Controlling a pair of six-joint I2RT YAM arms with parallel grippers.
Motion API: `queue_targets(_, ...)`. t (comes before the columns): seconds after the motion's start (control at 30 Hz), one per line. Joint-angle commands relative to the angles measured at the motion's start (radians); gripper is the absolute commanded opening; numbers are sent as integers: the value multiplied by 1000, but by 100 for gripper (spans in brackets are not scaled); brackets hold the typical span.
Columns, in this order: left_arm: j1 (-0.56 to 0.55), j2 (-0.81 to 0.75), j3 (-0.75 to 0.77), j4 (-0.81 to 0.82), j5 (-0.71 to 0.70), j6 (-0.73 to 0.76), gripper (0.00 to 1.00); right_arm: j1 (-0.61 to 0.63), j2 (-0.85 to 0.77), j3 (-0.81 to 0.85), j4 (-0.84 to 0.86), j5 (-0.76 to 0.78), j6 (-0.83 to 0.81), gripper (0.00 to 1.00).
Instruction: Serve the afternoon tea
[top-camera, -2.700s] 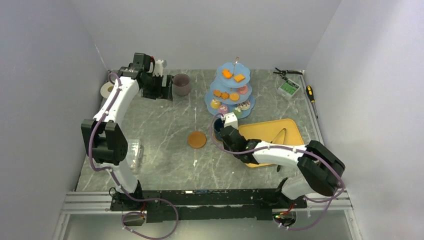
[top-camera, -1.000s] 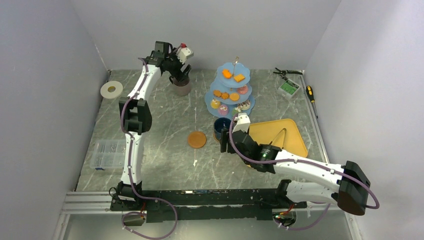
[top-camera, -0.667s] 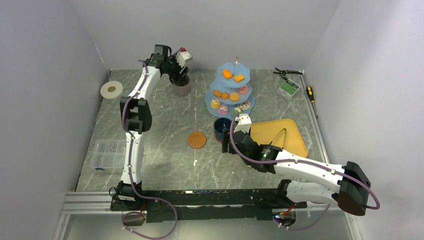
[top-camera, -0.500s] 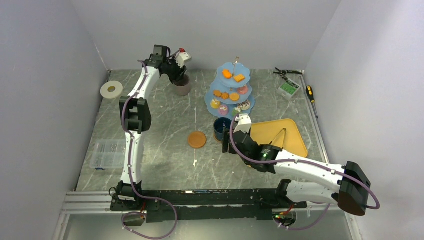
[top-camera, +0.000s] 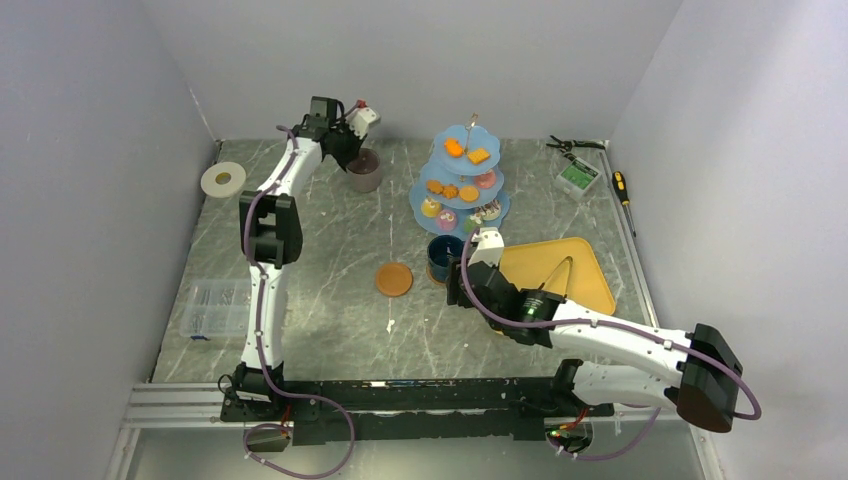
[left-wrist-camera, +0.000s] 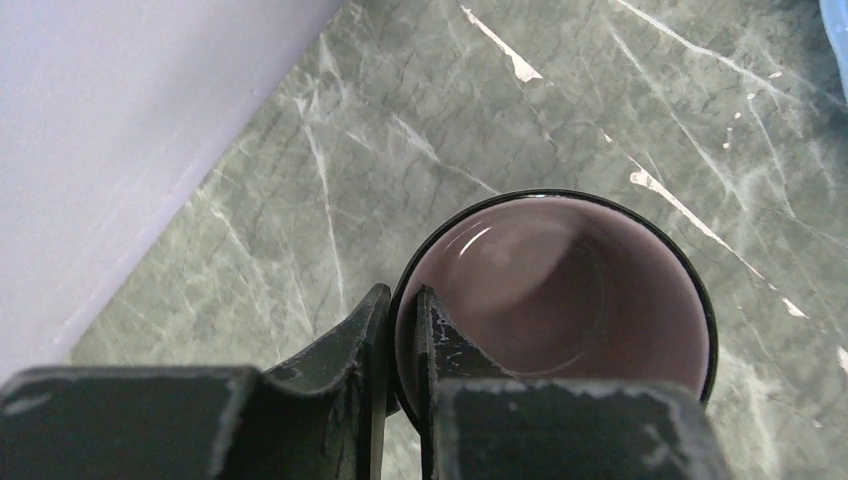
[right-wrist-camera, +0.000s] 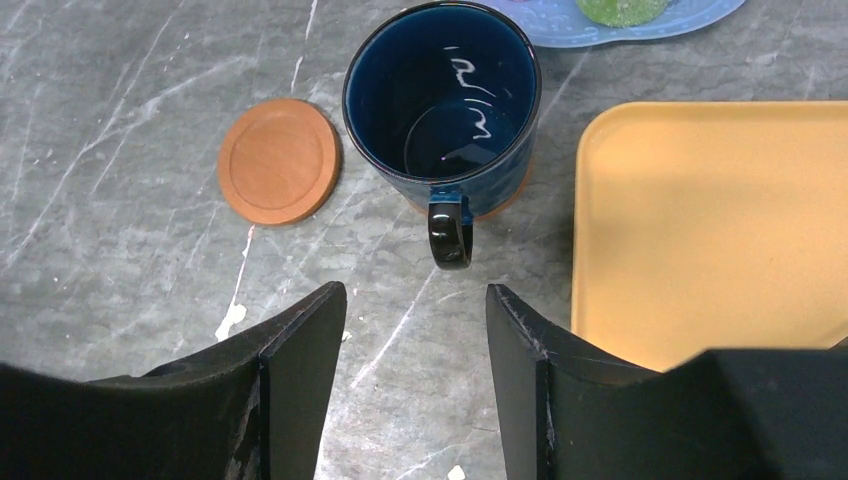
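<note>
Top view: grey marbled worktop. At the far left, an upright mauve mug, with the left gripper at its rim. At far centre, a light-blue three-tier stand with orange biscuits on the top tier. Just nearer stands a dark-blue mug, with a brown coaster apart to its left, a yellow tray to its right and the right gripper beside it. Left wrist view: the left gripper is clamped on the mauve mug, one finger inside the wall and one outside. Right wrist view: the right gripper has its fingers spread apart, holding nothing. The dark-blue mug rests on a second coaster, its handle turned towards the gripper.
</note>
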Motion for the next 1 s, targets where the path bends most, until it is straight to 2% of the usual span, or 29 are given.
queue_targets(0.0,-20,-106,-30,-78,-131,-141,4,7,-30,28,32,13,4,57)
queue_targets(0.17,-28,-199,-127,-147,-278,-367,3,8,-37,21,48,2,-3,56)
queue_targets(0.27,-28,-266,-245,-195,-332,-545,3,9,-34,24,52,1,-12,55)
queue_targets(0.43,-26,-397,-498,-187,-379,-797,3,15,-34,25,61,-3,-21,54)
queue_targets(0.6,-24,-453,-598,-248,-361,-968,4,22,-44,23,58,-2,-21,54)
queue_targets(0.67,-23,-465,-619,-277,-324,-1005,11,26,-47,24,56,2,-22,54)
queue_targets(0.8,-23,-493,-662,-290,-269,-1015,34,28,-52,22,53,7,-23,54)
queue_targets(0.93,-24,-524,-671,-267,-287,-943,49,30,-51,19,57,8,-23,54)
queue_targets(0.97,-23,-527,-662,-262,-293,-909,57,30,-48,20,58,8,-23,54)
